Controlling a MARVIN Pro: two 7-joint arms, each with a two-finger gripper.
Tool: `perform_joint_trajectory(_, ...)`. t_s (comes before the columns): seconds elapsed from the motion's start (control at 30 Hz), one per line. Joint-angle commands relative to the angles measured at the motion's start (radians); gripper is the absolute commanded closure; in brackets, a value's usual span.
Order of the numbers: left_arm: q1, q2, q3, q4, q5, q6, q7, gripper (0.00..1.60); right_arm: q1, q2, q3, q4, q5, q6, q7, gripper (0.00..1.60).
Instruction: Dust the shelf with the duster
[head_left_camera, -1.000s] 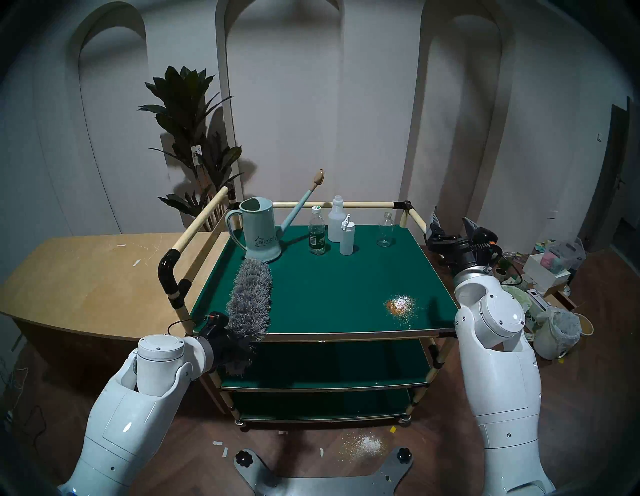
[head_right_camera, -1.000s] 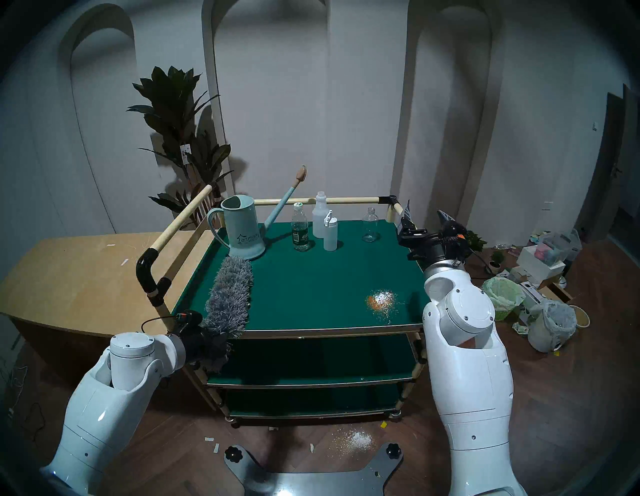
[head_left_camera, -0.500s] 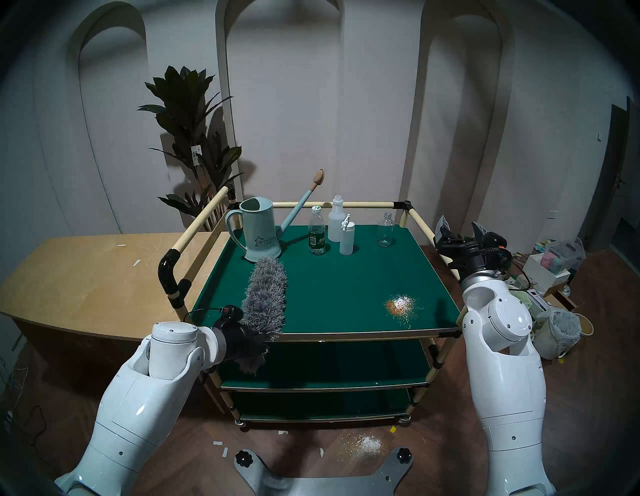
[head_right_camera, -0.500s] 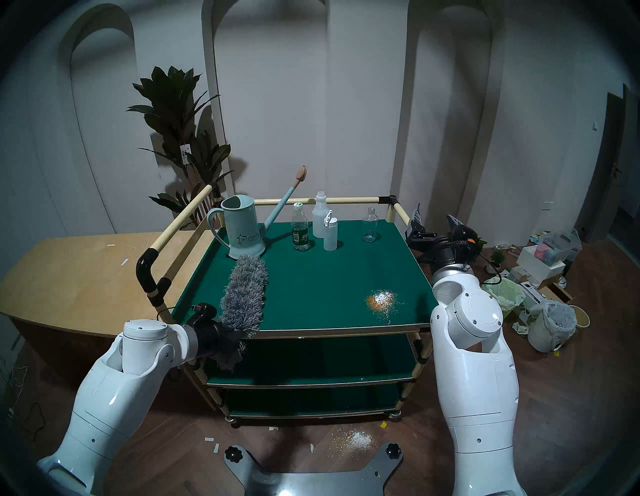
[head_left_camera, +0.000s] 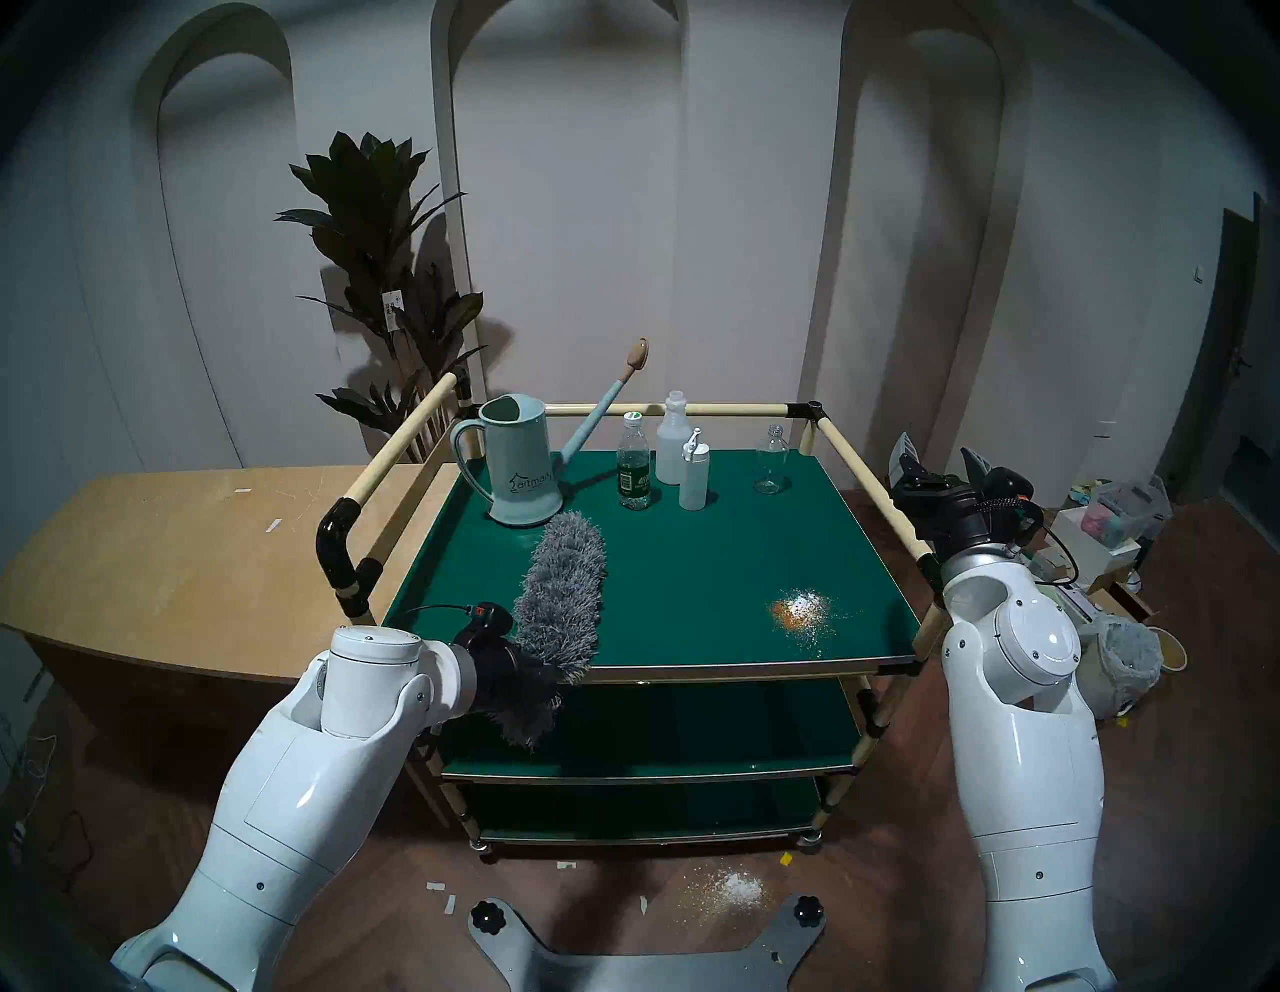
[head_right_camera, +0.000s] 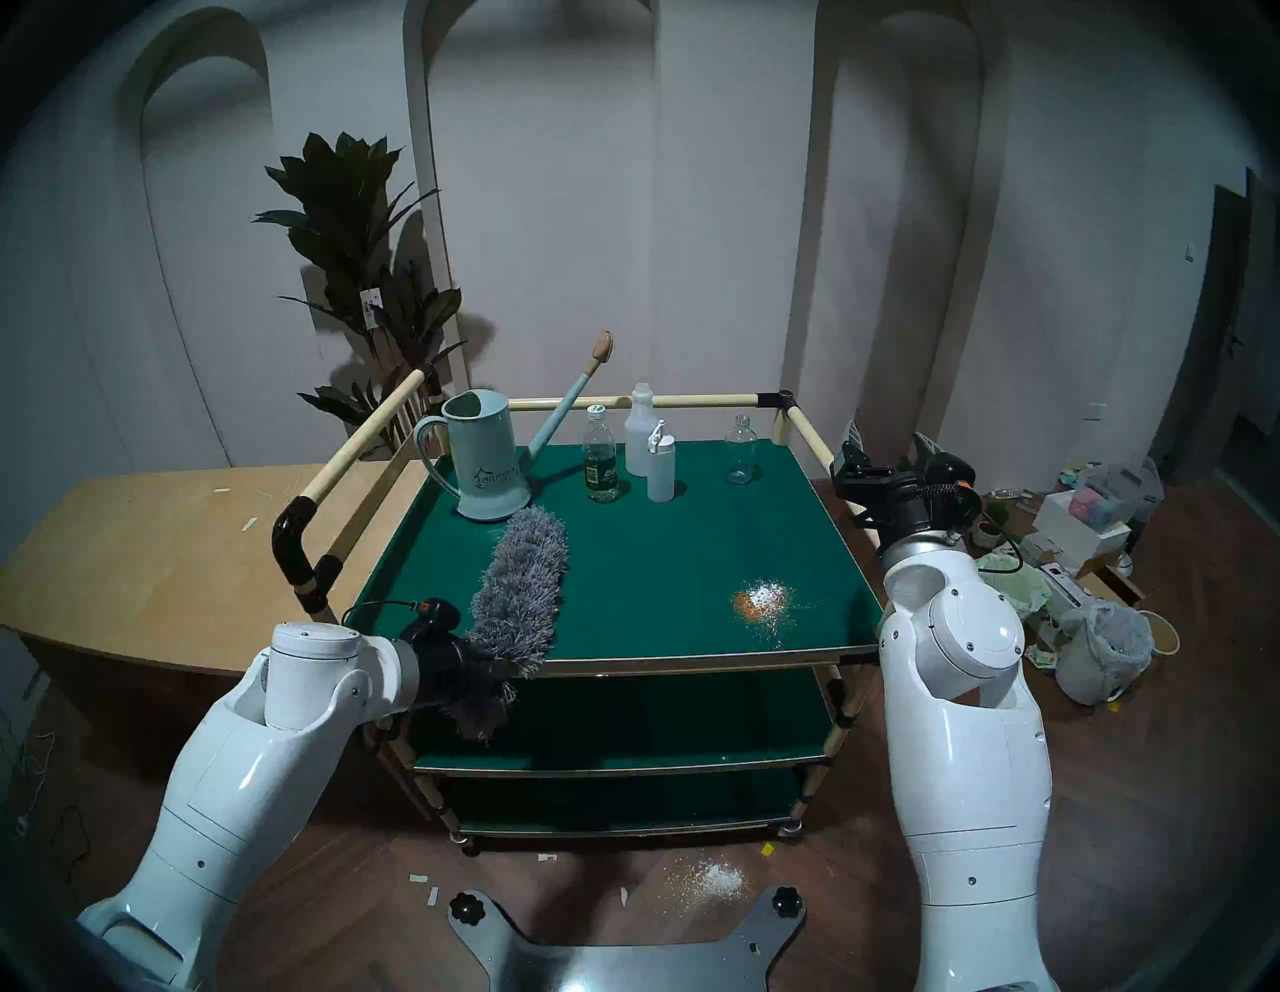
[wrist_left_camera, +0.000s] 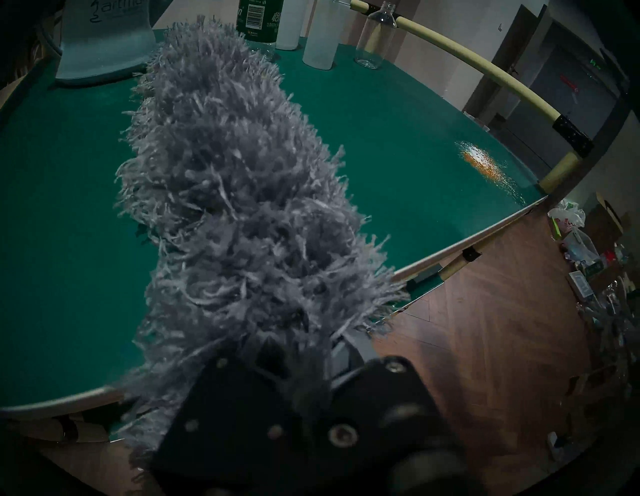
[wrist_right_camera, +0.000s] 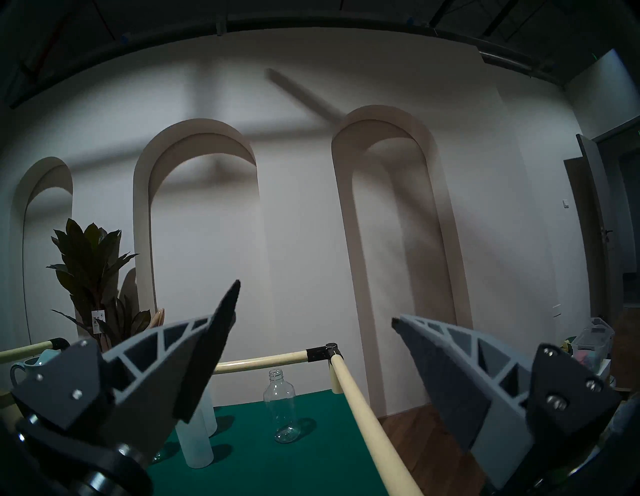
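Observation:
The grey shaggy duster (head_left_camera: 561, 596) (head_right_camera: 519, 596) (wrist_left_camera: 235, 173) lies front to back on the left half of the dark green top shelf (head_left_camera: 692, 568) (head_right_camera: 658, 554) (wrist_left_camera: 381, 121). Its tip is close to the watering can's base. My left gripper (head_left_camera: 526, 682) (head_right_camera: 478, 682) (wrist_left_camera: 304, 381) is shut on the duster's near end at the shelf's front edge, with fibres hiding its fingers. An orange-and-white powder pile (head_left_camera: 800, 609) (wrist_left_camera: 481, 161) sits on the shelf's front right. My right gripper (head_left_camera: 935, 450) (head_right_camera: 888, 436) (wrist_right_camera: 316, 303) hangs open and empty outside the right rail.
A pale blue watering can (head_left_camera: 519, 471), a green-labelled bottle (head_left_camera: 634, 471), two white bottles (head_left_camera: 682, 450) and a clear bottle (head_left_camera: 770, 461) stand along the shelf's back. Cream rails (head_left_camera: 866, 478) fence three sides. A wooden table (head_left_camera: 173, 554) is at left, spilled powder (head_left_camera: 727, 890) on the floor, bins (head_left_camera: 1122, 665) at right.
My left arm has carried the duster rightward across the shelf, away from the left rail. My right arm has drifted right, outward from the cart, its gripper still open.

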Motion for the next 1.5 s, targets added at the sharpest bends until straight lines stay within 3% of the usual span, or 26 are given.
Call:
perform_joint_trajectory(0.0, -0.072, -0.039, 0.032, 0.017, 0.001, 0.013, 0.002, 1.6, 0.002, 0.001, 0.012, -0.022, 0.01, -0.011, 0.004, 0.0)
perform_joint_trajectory(0.77, -0.153, -0.084, 0.137, 0.071, 0.003, 0.029, -0.009, 1.6, 0.003, 0.012, 0.056, -0.011, 0.038, -0.014, 0.022, 0.0)
perform_joint_trajectory(1.47, -0.225, -0.093, 0.259, 0.098, 0.006, 0.043, -0.079, 1.6, -0.001, 0.011, 0.092, -0.005, 0.051, -0.019, 0.018, 0.0)
